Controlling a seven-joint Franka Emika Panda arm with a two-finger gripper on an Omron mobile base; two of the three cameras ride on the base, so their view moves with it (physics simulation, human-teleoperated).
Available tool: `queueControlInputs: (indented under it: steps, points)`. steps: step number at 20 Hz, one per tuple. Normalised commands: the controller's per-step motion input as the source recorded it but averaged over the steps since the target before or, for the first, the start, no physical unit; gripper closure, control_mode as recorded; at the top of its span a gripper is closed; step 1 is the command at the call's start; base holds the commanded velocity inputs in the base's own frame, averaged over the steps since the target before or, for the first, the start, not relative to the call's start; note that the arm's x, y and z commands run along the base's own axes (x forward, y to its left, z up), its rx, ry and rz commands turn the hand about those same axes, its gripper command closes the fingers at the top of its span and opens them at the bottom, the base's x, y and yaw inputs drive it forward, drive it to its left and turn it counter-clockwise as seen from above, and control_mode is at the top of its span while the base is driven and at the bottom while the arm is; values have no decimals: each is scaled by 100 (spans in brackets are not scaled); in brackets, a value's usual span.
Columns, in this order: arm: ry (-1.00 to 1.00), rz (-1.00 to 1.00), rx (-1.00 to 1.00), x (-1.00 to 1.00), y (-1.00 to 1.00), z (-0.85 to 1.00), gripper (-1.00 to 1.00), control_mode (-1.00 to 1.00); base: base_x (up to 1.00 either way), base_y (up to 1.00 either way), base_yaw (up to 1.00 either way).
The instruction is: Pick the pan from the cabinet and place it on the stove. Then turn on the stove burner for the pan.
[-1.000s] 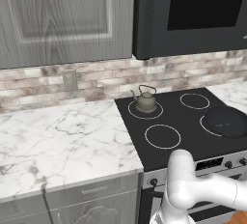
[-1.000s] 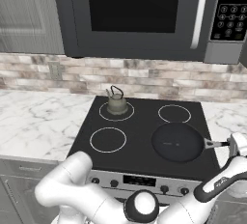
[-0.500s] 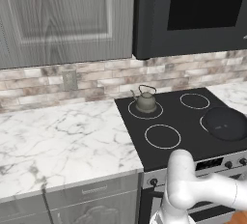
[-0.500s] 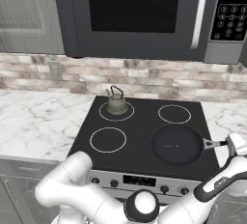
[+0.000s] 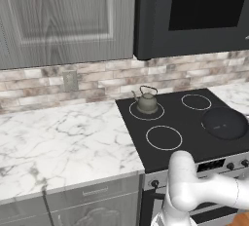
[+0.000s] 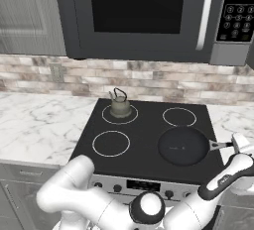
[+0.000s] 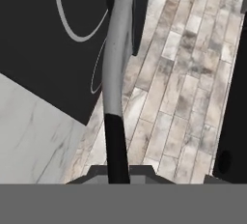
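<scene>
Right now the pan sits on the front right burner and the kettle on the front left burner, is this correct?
Not quite. The pan does sit on the stove's front right burner, but the kettle stands on the back left burner, near the brick wall. The front left ring is bare. The right base view shows this.

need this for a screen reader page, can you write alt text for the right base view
A black pan sits on the front right burner of a black glass stove, its thin handle pointing right to the gripper of a white robot arm. A small grey-green kettle stands on the back left burner, under a black microwave and a brick backsplash.
</scene>
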Motion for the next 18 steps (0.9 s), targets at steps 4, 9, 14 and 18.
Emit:
queueControlInputs:
  steps: [4, 9, 14, 18]
  points:
    - [0, -3, -3, 11, 0, -20, 100, -100, 0, 0, 0]
    - [0, -3, -3, 13, 0, -20, 100, -100, 0, 0, 0]
    - [0, -4, -2, 15, 0, -20, 100, -100, 0, 0, 0]
    - [0, -3, -2, 18, 0, -24, 100, -100, 0, 0, 0]
